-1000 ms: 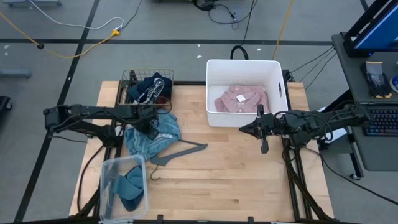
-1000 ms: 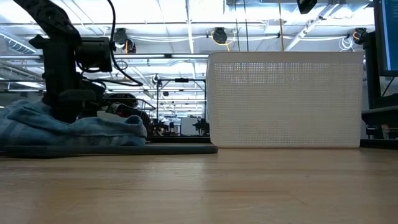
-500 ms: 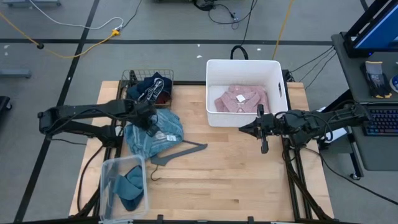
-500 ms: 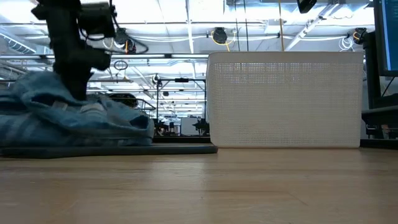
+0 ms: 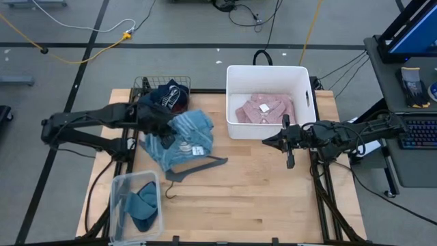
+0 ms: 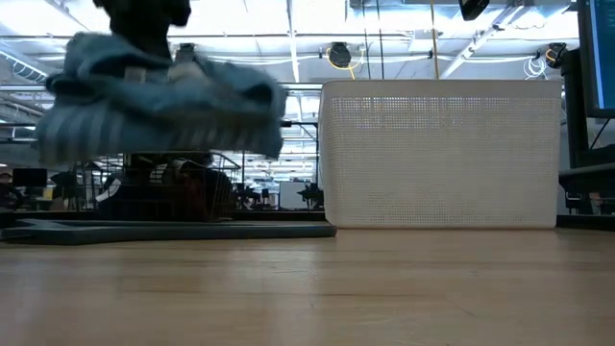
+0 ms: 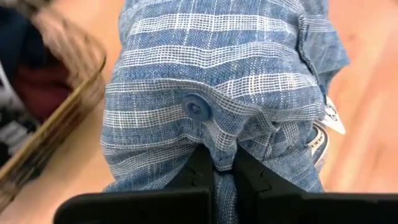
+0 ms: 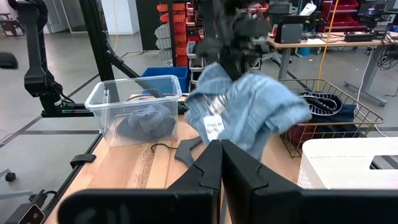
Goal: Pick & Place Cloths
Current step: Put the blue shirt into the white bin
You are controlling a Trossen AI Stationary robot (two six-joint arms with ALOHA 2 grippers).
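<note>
My left gripper (image 7: 222, 163) pinches the denim cloth (image 5: 183, 137) clear of the table; next, carry it over the white bin (image 5: 233, 102), while the right gripper (image 5: 289, 141) waits, fingers together.

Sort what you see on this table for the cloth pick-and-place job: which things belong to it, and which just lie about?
Belongs to the job:
- blue denim cloth, lifted in the left tool
- pink checked cloth in the white bin
- cloths in the wire basket
- grey-blue cloth in the clear tub

Lying about:
- grey hanger
</note>
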